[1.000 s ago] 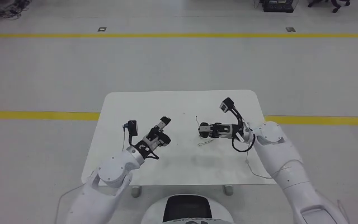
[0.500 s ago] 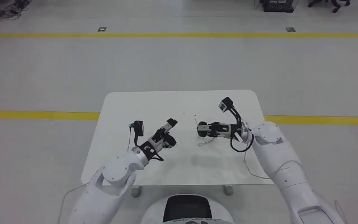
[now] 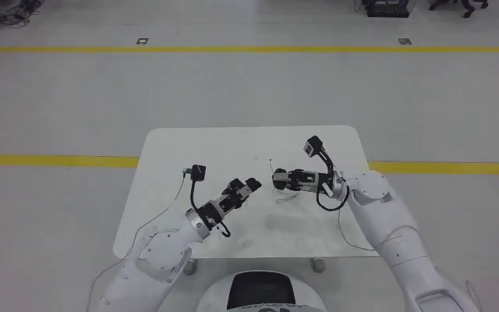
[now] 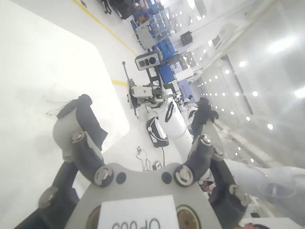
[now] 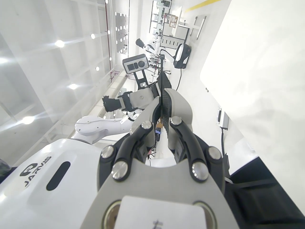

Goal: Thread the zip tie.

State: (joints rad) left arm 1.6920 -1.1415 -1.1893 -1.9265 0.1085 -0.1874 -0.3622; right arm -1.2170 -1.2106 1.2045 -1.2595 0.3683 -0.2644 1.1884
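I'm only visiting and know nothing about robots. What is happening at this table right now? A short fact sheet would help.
Setting: white table
Left gripper: open, holding nothing, above the table, pointing toward the other gripper
Right gripper: shut on the zip tie
Zip tie: thin black strap, one end sticking out past the fingertips
Spacing: the grippers are close together but apart
Stage: the left gripper has not yet taken hold of the tie
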